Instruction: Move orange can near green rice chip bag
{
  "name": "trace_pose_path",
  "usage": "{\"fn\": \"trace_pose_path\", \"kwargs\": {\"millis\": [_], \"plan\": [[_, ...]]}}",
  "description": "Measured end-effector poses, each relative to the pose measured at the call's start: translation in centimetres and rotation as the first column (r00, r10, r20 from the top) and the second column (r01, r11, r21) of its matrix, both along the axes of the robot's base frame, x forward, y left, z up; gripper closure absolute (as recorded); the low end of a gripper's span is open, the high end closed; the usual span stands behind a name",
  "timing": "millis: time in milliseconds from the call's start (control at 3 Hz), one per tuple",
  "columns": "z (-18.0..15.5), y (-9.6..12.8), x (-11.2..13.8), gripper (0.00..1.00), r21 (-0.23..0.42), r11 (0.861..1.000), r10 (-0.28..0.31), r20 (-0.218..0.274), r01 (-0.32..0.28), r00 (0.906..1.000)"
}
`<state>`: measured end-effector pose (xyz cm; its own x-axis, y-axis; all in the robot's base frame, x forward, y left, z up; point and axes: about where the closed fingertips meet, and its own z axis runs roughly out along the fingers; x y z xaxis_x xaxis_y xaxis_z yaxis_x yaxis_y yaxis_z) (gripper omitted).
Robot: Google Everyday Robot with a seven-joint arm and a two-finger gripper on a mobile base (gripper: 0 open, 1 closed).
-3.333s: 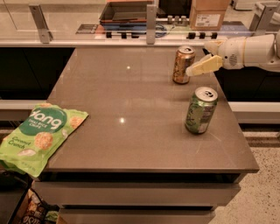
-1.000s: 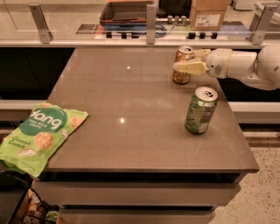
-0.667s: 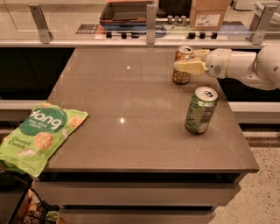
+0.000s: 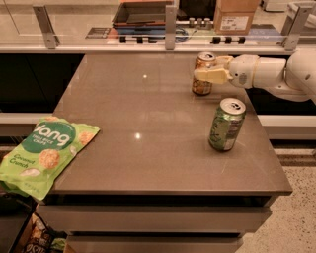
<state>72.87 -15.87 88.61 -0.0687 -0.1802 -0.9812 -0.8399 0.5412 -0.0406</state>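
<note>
Gripper (image 4: 207, 68) sits at the far right of the table (image 4: 148, 163), reaching in from the right on a white arm (image 4: 269, 73), and it is closed around the orange can (image 4: 201, 87). One pale finger (image 4: 210, 75) lies across the near side of the can just below its top, touching it, and the other shows behind the can's rim on the far side, so the can is caught between the two. The orange can stands upright on the tabletop near the far edge, its base on the surface. Nearer and a little to the right stands a green can (image 4: 226, 124), also upright, apart from the orange can and clear of the gripper. The green rice chip bag (image 4: 42, 153) lies flat at the near left corner, overhanging the table's left edge, well apart from both cans. Beyond the table's far edge runs a counter with a cardboard box (image 4: 237, 15) on it.
</note>
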Motion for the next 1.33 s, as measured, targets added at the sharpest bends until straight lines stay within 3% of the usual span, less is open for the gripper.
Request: {"fn": "trace_pose_path", "kwargs": {"millis": [333,1333], "plan": [[0.7,0.7,-0.3,1.00,0.000,1.000,0.018,0.002,-0.018,0.9998],[5.1,4.1,-4.3,1.00,-0.045,0.999,0.024,0.011,-0.023,0.9997]]}}
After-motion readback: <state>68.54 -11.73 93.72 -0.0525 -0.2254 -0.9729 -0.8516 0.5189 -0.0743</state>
